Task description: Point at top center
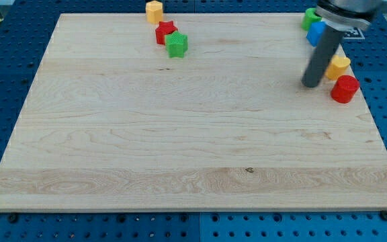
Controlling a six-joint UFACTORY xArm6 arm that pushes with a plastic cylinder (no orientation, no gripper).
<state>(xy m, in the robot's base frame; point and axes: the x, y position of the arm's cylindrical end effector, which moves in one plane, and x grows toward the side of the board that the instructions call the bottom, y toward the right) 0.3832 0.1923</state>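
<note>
My tip (310,83) rests on the wooden board (180,134) near the view's upper right. Just right of it lie a yellow block (339,66) and a red cylinder block (345,89). A blue block (315,33) and a green block (310,17) sit above the tip, partly hidden by the rod. At the view's top centre-left lie a yellow hexagon block (154,11), a red star block (165,31) and a green star block (177,45), close together.
The board lies on a blue perforated table (5,81). The arm's dark body (347,10) enters from the view's top right.
</note>
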